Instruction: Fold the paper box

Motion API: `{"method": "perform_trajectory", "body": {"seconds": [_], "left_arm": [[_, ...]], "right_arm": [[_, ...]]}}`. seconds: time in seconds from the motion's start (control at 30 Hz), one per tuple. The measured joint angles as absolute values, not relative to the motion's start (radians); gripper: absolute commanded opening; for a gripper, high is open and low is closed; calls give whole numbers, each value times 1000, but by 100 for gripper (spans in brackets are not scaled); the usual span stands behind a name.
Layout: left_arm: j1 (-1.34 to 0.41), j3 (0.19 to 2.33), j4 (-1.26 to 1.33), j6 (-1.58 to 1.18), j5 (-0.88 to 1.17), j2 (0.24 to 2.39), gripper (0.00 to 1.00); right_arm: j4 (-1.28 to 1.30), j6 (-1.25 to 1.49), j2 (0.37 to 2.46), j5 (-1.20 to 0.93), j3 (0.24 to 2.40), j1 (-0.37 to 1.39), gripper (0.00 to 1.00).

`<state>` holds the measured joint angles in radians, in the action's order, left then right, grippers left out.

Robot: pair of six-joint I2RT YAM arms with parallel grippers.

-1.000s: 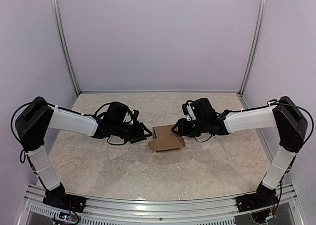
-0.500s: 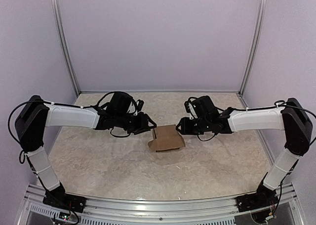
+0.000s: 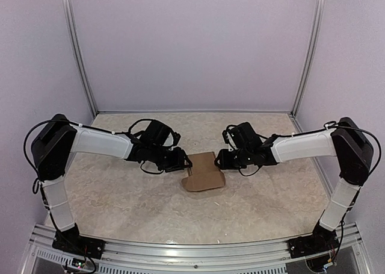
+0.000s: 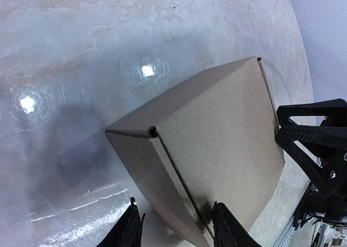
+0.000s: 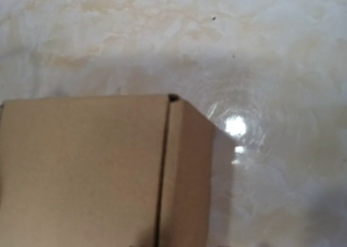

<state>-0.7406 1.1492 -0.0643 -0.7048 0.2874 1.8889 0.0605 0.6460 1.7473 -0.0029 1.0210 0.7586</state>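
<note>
The paper box point(image 3: 203, 174) is a brown carton with its front flap still sticking out, lying on the marbled table. My left gripper point(image 3: 183, 161) is at its left end. In the left wrist view the box point(image 4: 217, 144) fills the middle. There the left gripper point(image 4: 176, 229) is open and straddles the near corner. One fingertip point(image 4: 130, 228) stands clear of the side wall and the other point(image 4: 225, 225) lies over the top face. My right gripper point(image 3: 220, 159) is against the box's right back edge. The right wrist view shows the box point(image 5: 92, 171) close up, and the fingers are hidden below the frame.
The marbled table point(image 3: 120, 196) is enclosed by lilac walls with metal posts point(image 3: 80, 63) at the back corners. An aluminium rail point(image 3: 192, 250) runs along the near edge by the arm bases. The right arm's black gripper point(image 4: 317, 149) shows at the right edge of the left wrist view.
The left gripper has shifted slightly at the box's left end. The right gripper has stayed at the right edge, shifting slightly. The box has shifted a little toward the front.
</note>
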Motion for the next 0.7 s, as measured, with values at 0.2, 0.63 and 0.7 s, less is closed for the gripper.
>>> {"method": "perform_trajectory", "body": {"seconds": [0.2,0.63,0.7], "left_arm": [[-761,1152,-66,-691,273,1905,39],[-765,1149,-42,-683,268,1911,42],[-765,1143,-34,-683,267,1909,45]], "right_arm": [[26,646,1758,6,1001,764,31],[-15,646,1762,25,984,774,30],[-14,644,1762,27,986,774,30]]}}
